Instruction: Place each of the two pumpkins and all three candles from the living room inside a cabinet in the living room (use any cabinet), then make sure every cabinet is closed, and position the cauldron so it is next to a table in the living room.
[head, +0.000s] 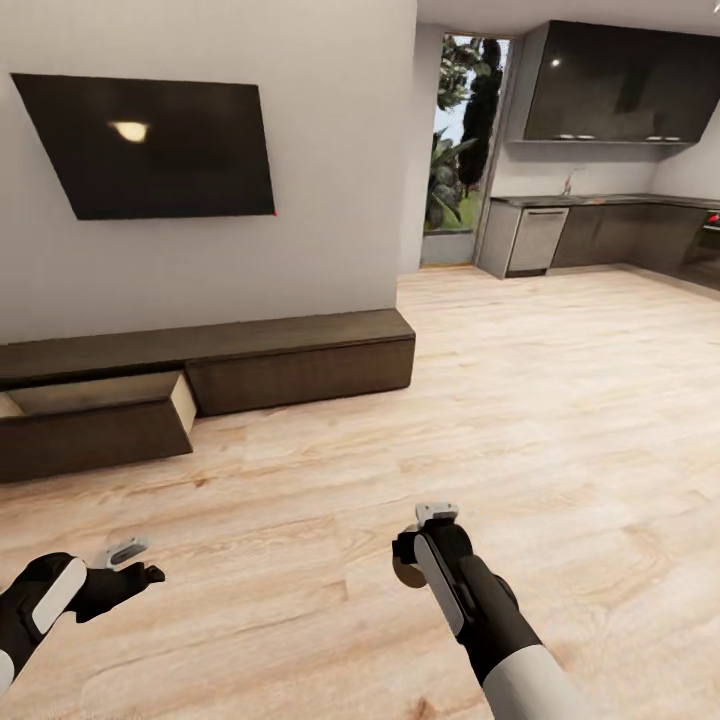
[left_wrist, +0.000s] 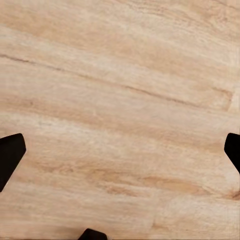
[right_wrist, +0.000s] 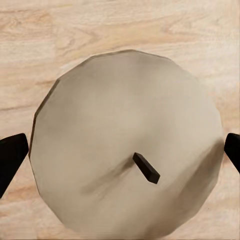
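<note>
One beige candle (right_wrist: 125, 150) with a short dark wick sits between the black fingertips (right_wrist: 11, 156) of my right gripper (head: 418, 545), which is shut on it above the wood floor. From the head it shows as a tan disc, the candle (head: 404, 574), under the wrist. My left gripper (head: 135, 562) hangs open and empty over bare floorboards, its fingertips (left_wrist: 10, 155) wide apart. The long dark brown cabinet (head: 300, 365) runs along the wall ahead to the left. Its left front (head: 90, 435) stands pulled out, showing a pale interior wall (head: 183, 398); the right front is flush.
A black TV (head: 150, 145) hangs on the white wall above the cabinet. Light wood floor (head: 520, 400) stretches ahead and right to a kitchen with dark units (head: 620, 235) and a glass door (head: 462, 150).
</note>
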